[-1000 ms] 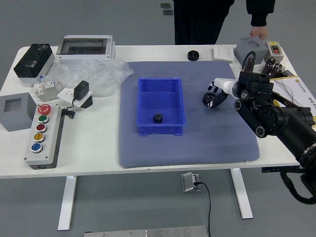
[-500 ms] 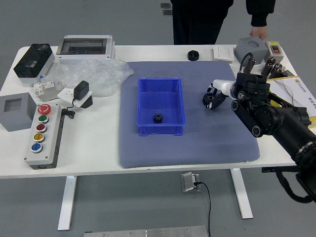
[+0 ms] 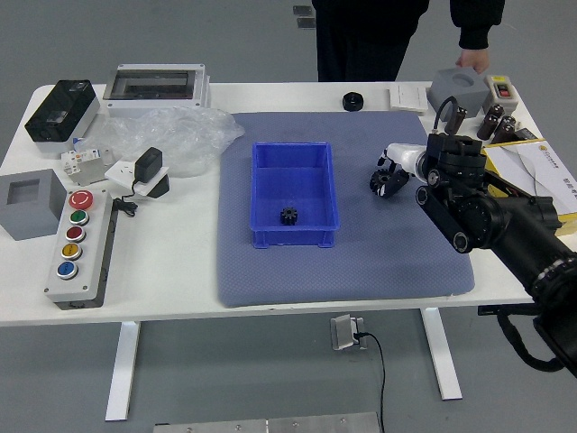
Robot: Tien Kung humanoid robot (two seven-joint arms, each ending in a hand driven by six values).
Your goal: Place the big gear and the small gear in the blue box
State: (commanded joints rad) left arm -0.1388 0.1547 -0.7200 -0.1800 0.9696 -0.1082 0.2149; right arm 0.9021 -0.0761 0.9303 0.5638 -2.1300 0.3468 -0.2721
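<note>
Far left of the robot's right hand (image 3: pixel 404 161), on a white table (image 3: pixel 171 271): a grey control box with coloured round buttons (image 3: pixel 88 253). Less far left, crumpled clear plastic film (image 3: pixel 180 140). Nearer still, on a blue-grey mat (image 3: pixel 388 262), an open rectangular blue plastic box (image 3: pixel 296 238); inside it, toward the near wall, a small black toothed gear (image 3: pixel 288 216). Beyond the hand and slightly left, a squat round black piece (image 3: pixel 352 101). Right at the hand — a big black gear (image 3: pixel 379 183), low over the mat, partly hidden. Whether wide, narrow or gripping it, cannot tell. Rightward from the hand, a black jointed arm (image 3: pixel 487 216). Beyond and to the right, a person's hand (image 3: pixel 472 59), lowered behind a grey block (image 3: pixel 458 90).
</note>
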